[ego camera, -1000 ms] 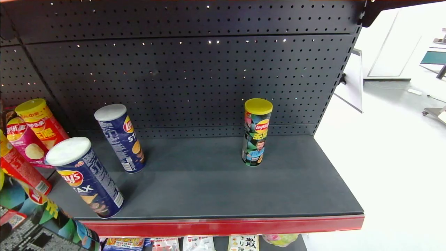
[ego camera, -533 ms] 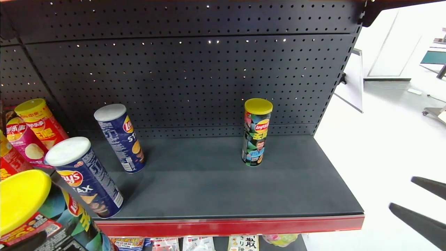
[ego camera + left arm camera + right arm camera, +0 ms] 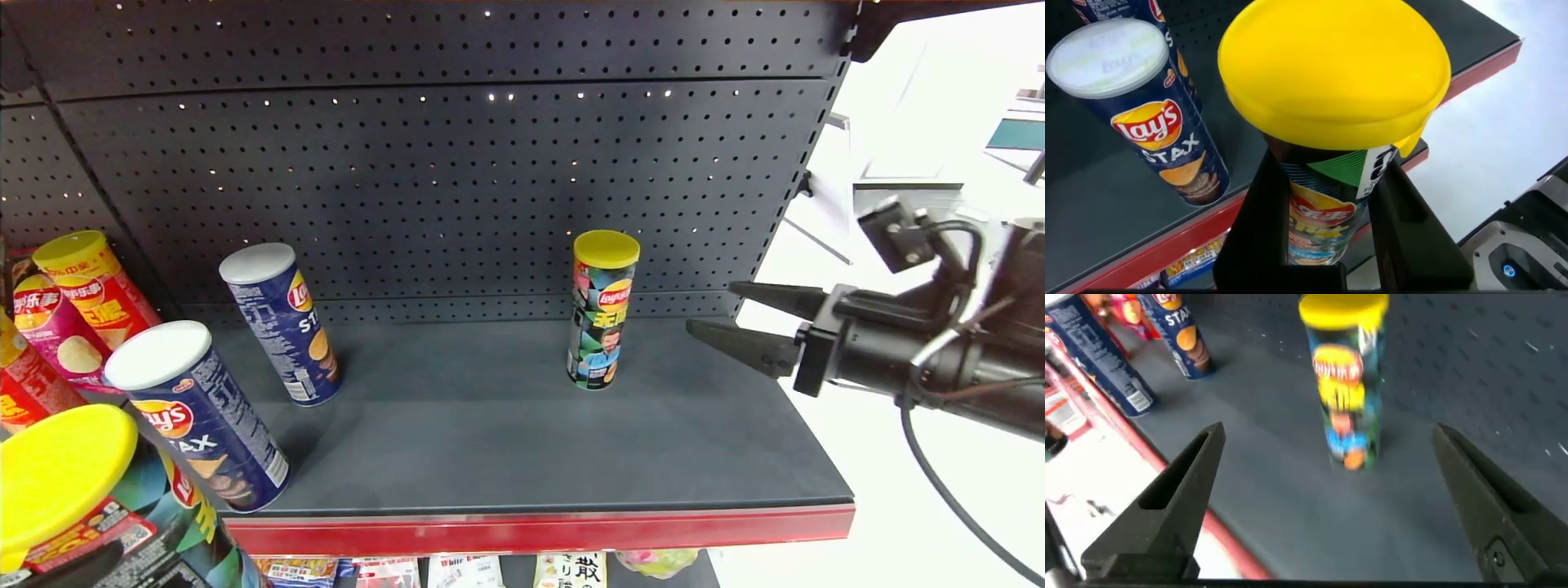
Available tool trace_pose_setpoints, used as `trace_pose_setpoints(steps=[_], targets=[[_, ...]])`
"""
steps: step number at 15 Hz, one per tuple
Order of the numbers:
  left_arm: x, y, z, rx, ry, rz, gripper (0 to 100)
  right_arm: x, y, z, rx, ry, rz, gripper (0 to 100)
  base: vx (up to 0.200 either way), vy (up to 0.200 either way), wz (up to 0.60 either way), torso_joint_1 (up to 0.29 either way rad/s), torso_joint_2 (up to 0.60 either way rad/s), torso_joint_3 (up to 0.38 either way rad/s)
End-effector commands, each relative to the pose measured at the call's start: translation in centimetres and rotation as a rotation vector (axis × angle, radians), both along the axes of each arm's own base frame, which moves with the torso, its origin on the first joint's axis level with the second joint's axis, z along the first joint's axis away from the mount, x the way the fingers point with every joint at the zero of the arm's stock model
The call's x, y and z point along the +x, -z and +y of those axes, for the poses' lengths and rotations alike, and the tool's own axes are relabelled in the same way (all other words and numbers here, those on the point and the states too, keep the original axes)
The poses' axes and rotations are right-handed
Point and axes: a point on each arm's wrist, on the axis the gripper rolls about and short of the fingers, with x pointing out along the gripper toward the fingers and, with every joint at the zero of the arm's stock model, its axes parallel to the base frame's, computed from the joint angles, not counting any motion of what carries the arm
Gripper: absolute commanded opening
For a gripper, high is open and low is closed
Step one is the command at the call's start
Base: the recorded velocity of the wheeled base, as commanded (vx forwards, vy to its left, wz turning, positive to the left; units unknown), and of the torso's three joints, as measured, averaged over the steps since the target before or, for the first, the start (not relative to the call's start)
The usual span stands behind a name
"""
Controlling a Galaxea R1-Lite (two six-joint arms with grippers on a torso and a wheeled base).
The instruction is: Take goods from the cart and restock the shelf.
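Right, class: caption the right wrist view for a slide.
Open right hand facing a yellow-lidded can upright on the shelf.

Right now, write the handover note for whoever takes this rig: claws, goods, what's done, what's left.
Left claw: shut on a held chip can with a yellow lid, in front of the shelf's left end.
Right claw: open, empty, at the shelf's right end, pointing toward the shelved yellow-lidded can.
Shelf: that can stands upright right of middle. The rear blue chip can and front blue chip can stand at left, with red and pink cans beyond them.
Done: three cans stand on this bay.
Left: set the held can in the open middle.
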Motion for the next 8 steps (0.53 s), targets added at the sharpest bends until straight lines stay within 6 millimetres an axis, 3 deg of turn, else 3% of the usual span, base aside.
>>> trace_pose_setpoints(steps=[1, 5, 8], targets=[[0.0, 0.2, 0.0, -0.001, 0.004, 0.010, 0, 4.8, 2.6, 1.7, -0.050, -0.071, 0.037, 100, 0.000, 0.000, 0.00, 0.000, 0.00, 0.000], [0.2, 0.1, 0.0, 0.001, -0.004, 0.010, 0, 7.6, 3.5, 0.6, -0.060, -0.132, 0.023, 100, 0.000, 0.000, 0.00, 0.000, 0.00, 0.000], [0.4, 0.1, 0.0, 0.003, -0.003, 0.016, 0, 8.3, 4.2, -0.6, -0.055, -0.199, 0.020, 100, 0.000, 0.000, 0.00, 0.000, 0.00, 0.000]])
